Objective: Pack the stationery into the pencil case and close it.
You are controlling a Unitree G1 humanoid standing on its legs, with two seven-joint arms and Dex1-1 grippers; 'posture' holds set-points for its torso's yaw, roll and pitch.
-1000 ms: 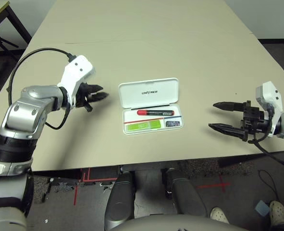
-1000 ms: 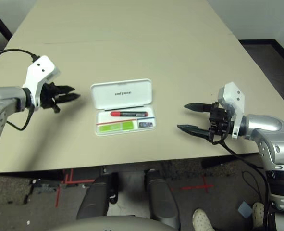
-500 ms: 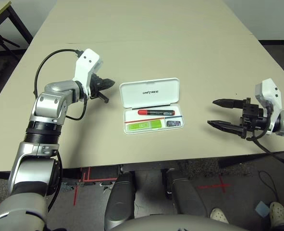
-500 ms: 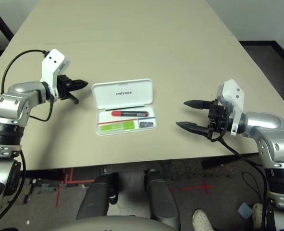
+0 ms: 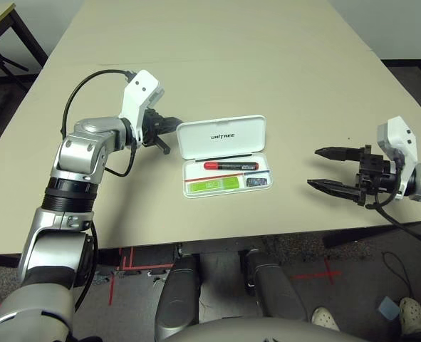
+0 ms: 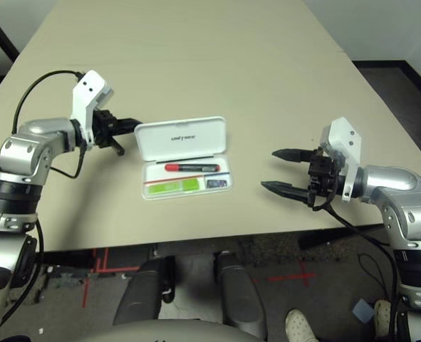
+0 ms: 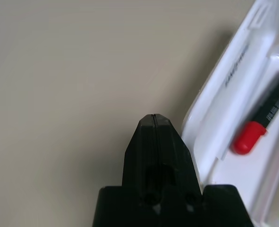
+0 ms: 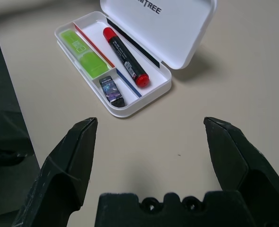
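the pencil case (image 5: 225, 156) lies open near the middle of the beige table (image 5: 267, 64), its lid (image 5: 221, 137) raised on the far side and carrying small black lettering. the tray holds all three items of stationery. the red marker (image 5: 231, 166) lies lengthwise in the compartment next to the hinge. the lime-green highlighter (image 5: 212, 186) lies in the near compartment, on the robot's left portion of the tray. the small dark eraser-like block (image 5: 256, 183) sits in the near compartment at the robot's right end, just beside the highlighter's end (contact between the two cannot be told). a thin red-and-blue line (image 8: 112, 67) runs along the tray between the marker and the near compartment.

the left gripper (image 5: 173, 127) is positioned at the left edge of the lid, with its tip very close to the white plastic; whether it touches the lid cannot be told. in the left wrist view its two black fingers (image 7: 156, 151) are pressed together with no gap, and nothing is held between them.

the right gripper (image 5: 325, 169) hangs over the table well to the right of the case, pointing toward it. its two fingers (image 8: 73, 156) are spread wide apart, with nothing between them. in the right wrist view the open case lies ahead of this gripper, clear of both fingers.
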